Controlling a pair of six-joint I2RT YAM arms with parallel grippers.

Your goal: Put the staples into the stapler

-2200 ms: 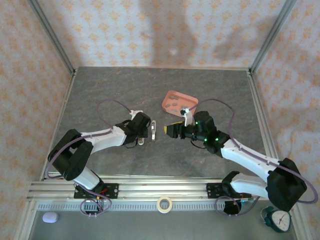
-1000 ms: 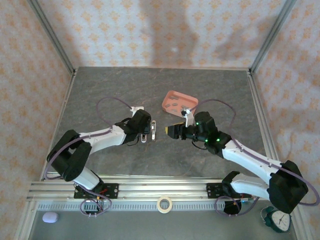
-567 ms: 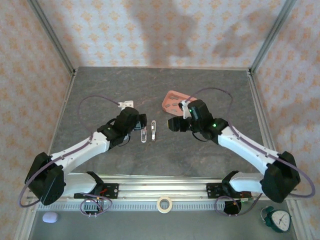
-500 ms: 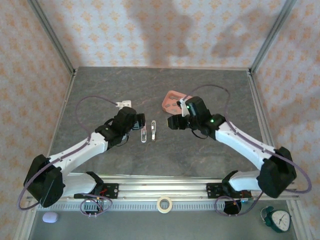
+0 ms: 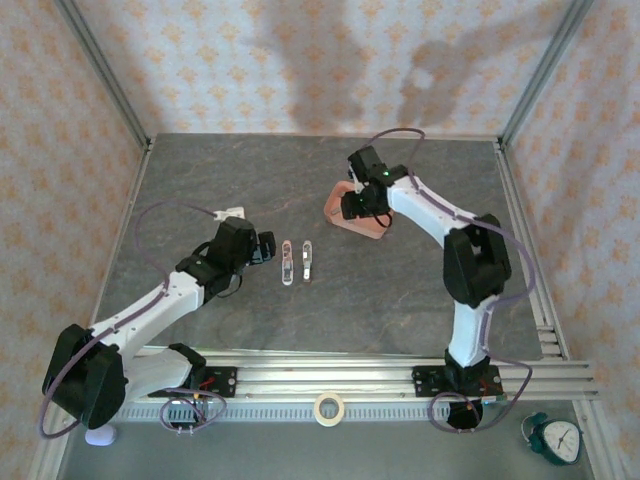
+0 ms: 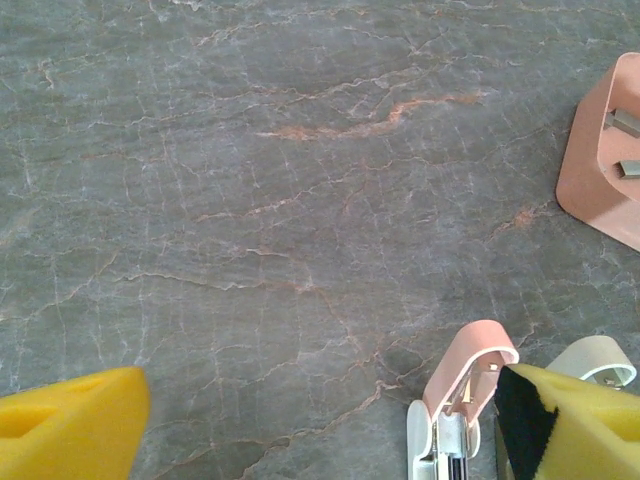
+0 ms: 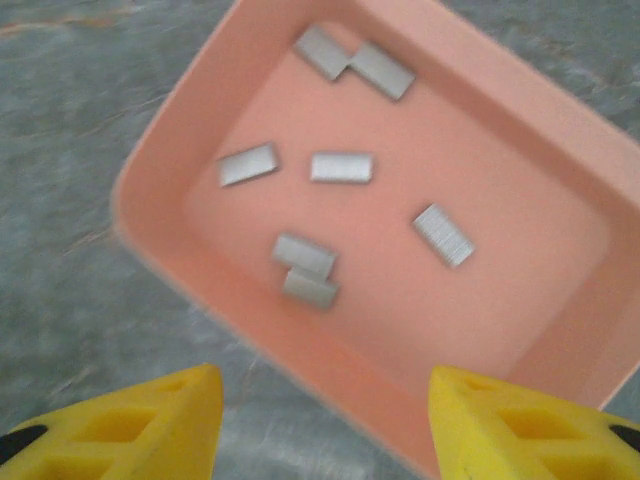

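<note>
Staples [image 7: 341, 167] sit in tray [image 7: 520, 300]; left gripper [image 6: 320, 410], right gripper [image 7: 320, 398] spread, seemingly empty.

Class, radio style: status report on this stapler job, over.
Left gripper open beside stapler. Right gripper open above tray, staples inside. No obstruction seen.

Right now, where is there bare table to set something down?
Bare: the far-left corner beyond the stapler, the far-right corner past the pink tray, and the near stretch between the left arm and right arm. Crowded: the middle, around stapler and tray.
</note>
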